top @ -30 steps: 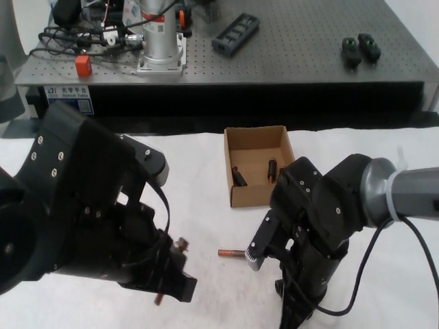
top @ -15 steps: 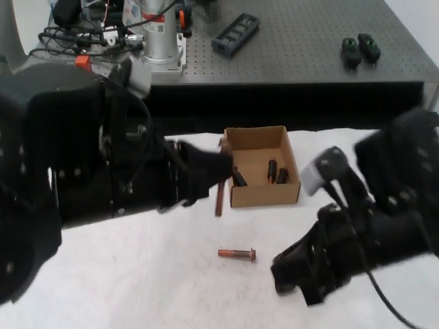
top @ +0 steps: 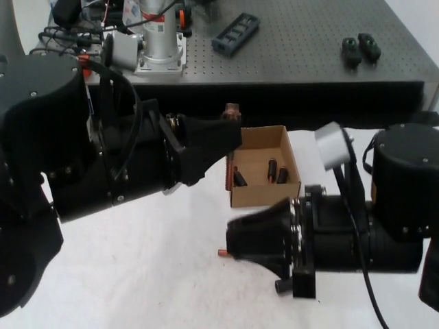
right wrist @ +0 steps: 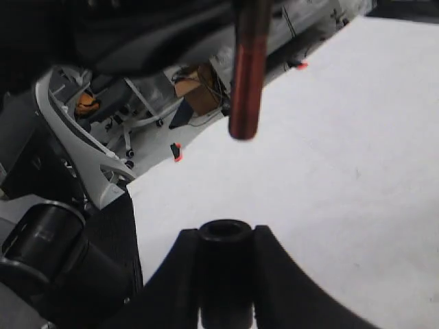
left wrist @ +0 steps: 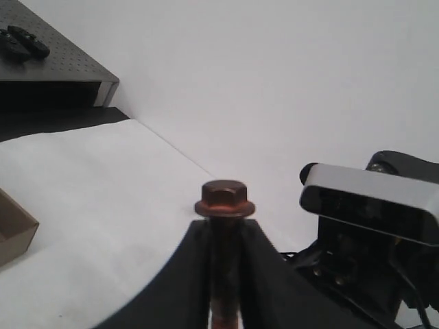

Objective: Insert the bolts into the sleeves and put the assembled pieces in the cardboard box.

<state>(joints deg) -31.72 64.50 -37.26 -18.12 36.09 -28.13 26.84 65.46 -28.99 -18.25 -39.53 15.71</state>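
Two black robot arms meet over a white cloth [top: 171, 274] that covers the near part of a bench. The left gripper [left wrist: 224, 229] reaches in from the left and is clamped on a copper-coloured bolt [left wrist: 224, 199]. Its two fingers [left wrist: 192, 274] press against the shaft from either side just below the six-sided head. The bolt stands upright with its head on top, just beside the left wall of the cardboard box [top: 264, 194], which sits open near the middle of the bench. The right gripper [right wrist: 225, 240] reaches in from the right, nearer than the box, and is closed around a black sleeve [right wrist: 225, 288]. The sleeve's open end sticks out past the fingertips. In the right wrist view the bolt's free lower end points toward that open end, with a clear gap between the two, so the bolt is not yet in the sleeve. Several dark pieces [top: 272, 169] lie inside the box. A second bolt [top: 222, 253] lies flat on the cloth, partly hidden by the right gripper. A grey perforated metal table [top: 309, 55] runs across the far side.
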